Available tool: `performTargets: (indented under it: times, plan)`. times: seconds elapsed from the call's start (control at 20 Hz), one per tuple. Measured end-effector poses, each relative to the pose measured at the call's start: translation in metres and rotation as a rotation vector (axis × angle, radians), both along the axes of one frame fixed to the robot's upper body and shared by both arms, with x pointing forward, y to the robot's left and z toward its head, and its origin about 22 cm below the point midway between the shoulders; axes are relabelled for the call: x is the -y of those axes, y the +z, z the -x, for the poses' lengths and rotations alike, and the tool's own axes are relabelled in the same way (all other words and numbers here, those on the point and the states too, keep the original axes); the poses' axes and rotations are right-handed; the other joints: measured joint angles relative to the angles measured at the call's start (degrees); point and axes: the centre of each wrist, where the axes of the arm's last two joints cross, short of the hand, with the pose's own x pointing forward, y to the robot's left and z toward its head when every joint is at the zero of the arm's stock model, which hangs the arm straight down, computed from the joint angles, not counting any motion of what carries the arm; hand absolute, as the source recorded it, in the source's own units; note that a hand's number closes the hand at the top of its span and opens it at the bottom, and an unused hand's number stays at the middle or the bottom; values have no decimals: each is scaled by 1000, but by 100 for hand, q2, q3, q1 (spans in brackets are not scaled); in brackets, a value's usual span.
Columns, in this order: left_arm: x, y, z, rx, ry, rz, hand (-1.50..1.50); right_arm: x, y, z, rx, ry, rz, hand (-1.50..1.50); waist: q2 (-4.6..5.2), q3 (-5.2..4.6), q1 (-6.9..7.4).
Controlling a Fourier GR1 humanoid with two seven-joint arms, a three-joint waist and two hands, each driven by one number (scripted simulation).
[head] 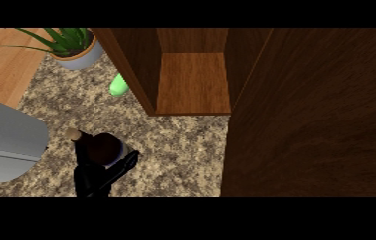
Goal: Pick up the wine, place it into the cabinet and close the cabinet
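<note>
The dark wine bottle (103, 147) with a pale cork leans to the upper left over the speckled counter (183, 149), low in the head view. My right hand (99, 177) comes up from the lower edge and is open around the bottle's lower part, hiding it. The wooden cabinet (192, 82) stands open ahead and to the right of the bottle, its inner shelf bare. Its dark door (301, 114) is swung out and fills the right side. Only the grey left forearm (18, 144) shows at the left edge; that hand is out of view.
A potted plant (73, 47) in a grey pot stands at the back left. A green object (119, 84) lies beside the cabinet's left wall, partly hidden by it. A light wooden surface (18, 64) borders the counter at the far left.
</note>
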Motion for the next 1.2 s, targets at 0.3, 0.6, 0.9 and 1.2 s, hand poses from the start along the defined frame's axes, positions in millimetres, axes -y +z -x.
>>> performTargets:
  times: [0.3,0.6,0.9,1.2]
  plan:
    - [11,-2,-13,20,-10,-6,150,-2,1,0,-9,7,0,-150,-1,0,-12]
    - [17,0,-27,19,-10,-65,150,0,4,-3,4,-2,14,-150,3,2,-2]
    - [2,-5,-25,80,-125,-106,150,0,5,-5,10,-9,10,-150,-8,0,-11]
    - [-39,-5,-7,200,-355,-106,150,-3,3,-4,9,6,-6,-150,-19,0,-7]
